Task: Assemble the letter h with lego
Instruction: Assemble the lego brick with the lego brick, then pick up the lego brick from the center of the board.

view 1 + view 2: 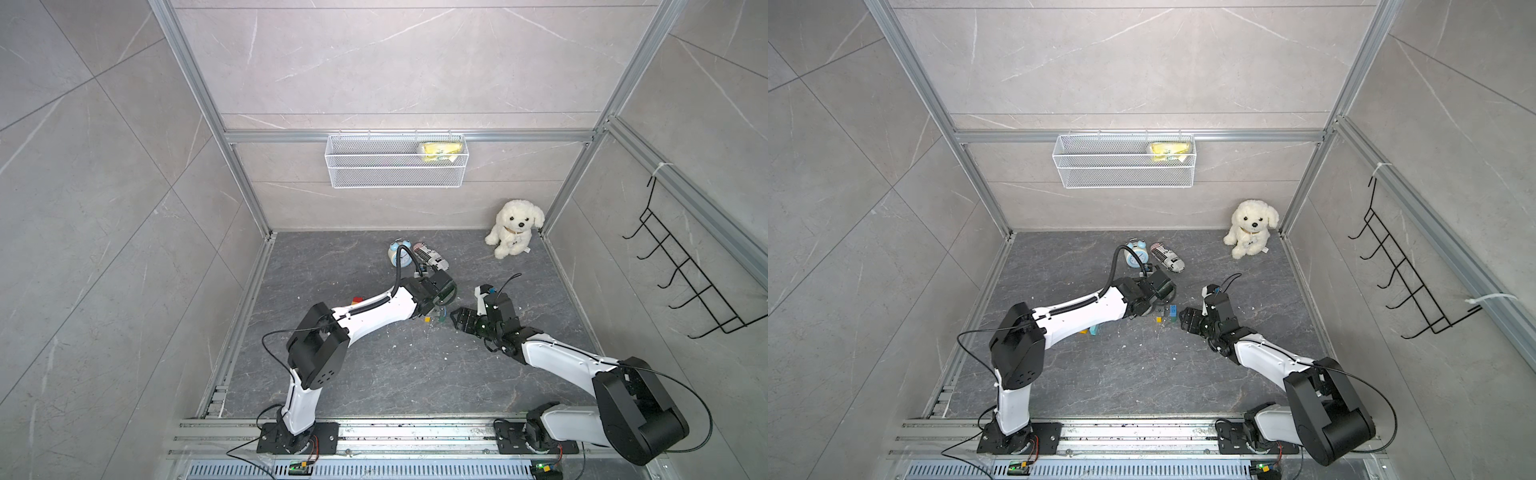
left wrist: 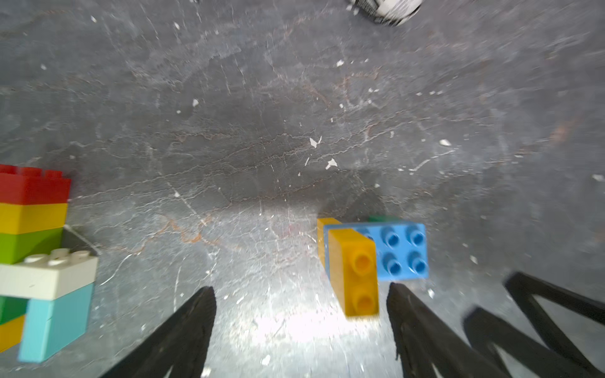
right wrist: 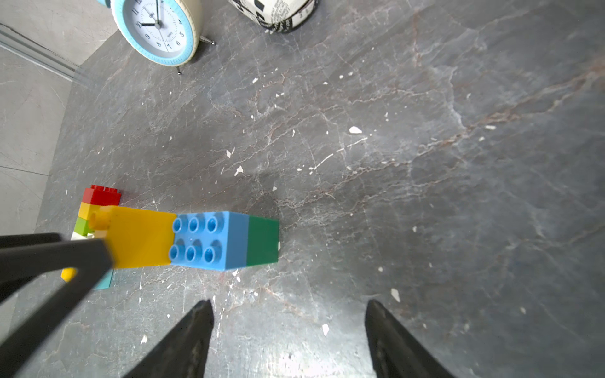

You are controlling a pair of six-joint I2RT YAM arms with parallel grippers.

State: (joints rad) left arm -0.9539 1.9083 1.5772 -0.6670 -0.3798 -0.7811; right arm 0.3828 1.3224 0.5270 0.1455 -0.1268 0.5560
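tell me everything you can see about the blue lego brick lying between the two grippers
The blue brick is glossy plastic with hollow studs. It is level above the dark stone-look table, so the studs face up. A yellow brick is pressed onto part of its stud face, and a green brick is joined to its underside. Another yellow brick is joined to its underside too.

Diffuse, even light is filling both top views; only soft, faint shadows are showing on the dark floor [image 1: 374, 374]. Wide-angle distortion is bowing the frame posts [image 1: 203, 104] toward the edges. Left wrist view is smearing: yellow brick [image 2: 355, 275] and blue brick [image 2: 402, 252] are ghosting, and glare is washing out the floor beside them. Right wrist view is rendering sharper; clock [image 3: 157, 29] numerals are reading clearly.
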